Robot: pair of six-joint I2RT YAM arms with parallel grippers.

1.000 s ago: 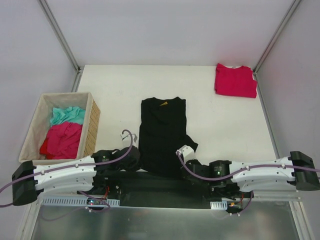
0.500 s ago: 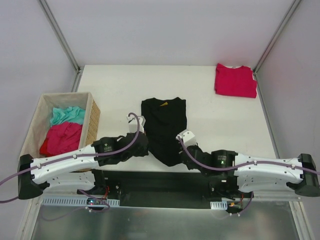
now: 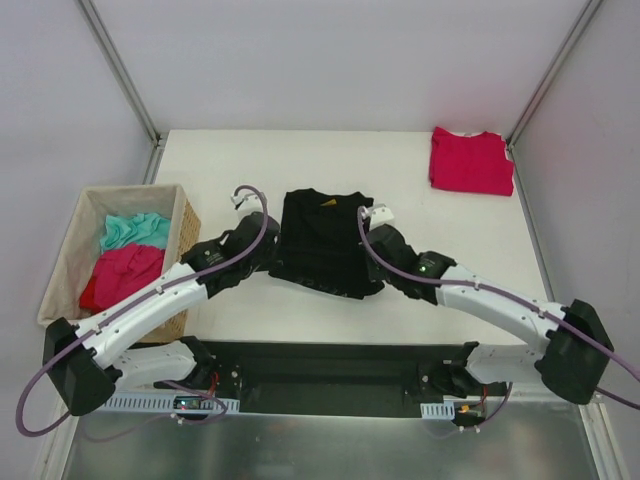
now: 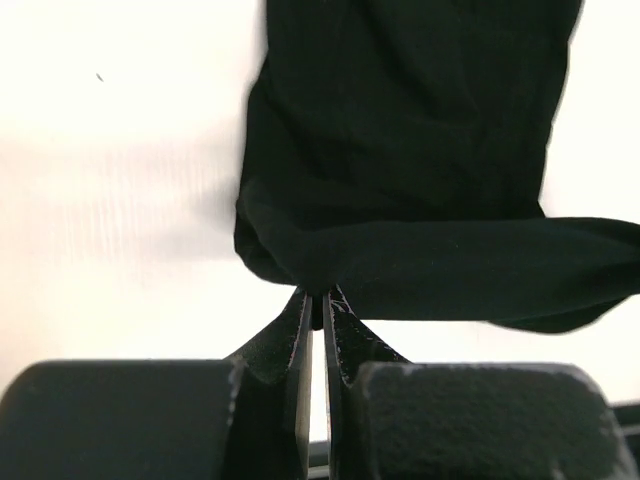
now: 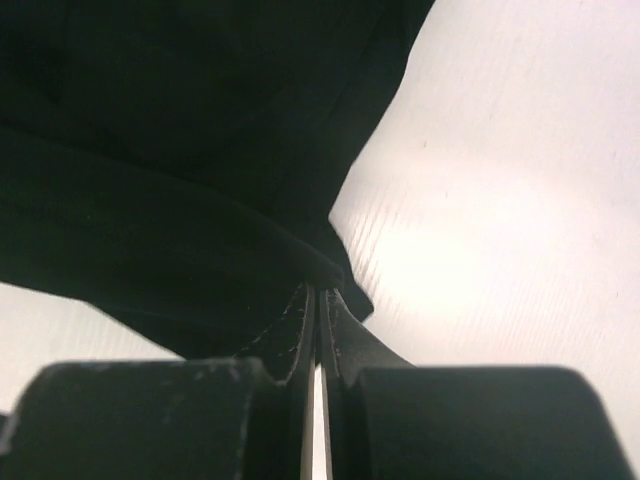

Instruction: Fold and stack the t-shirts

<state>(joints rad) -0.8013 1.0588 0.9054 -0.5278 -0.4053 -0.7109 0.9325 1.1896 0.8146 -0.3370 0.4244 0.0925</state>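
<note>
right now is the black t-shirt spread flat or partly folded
Partly folded: the black t-shirt is doubled over itself, its edge pinched by the left gripper and right gripper.

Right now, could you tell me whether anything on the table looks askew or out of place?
Nothing alarming. The black shirt looks uneven: the left gripper and right gripper pinch its sides mid-fold, so cloth sags between them. The red shirt lies folded far right.
</note>
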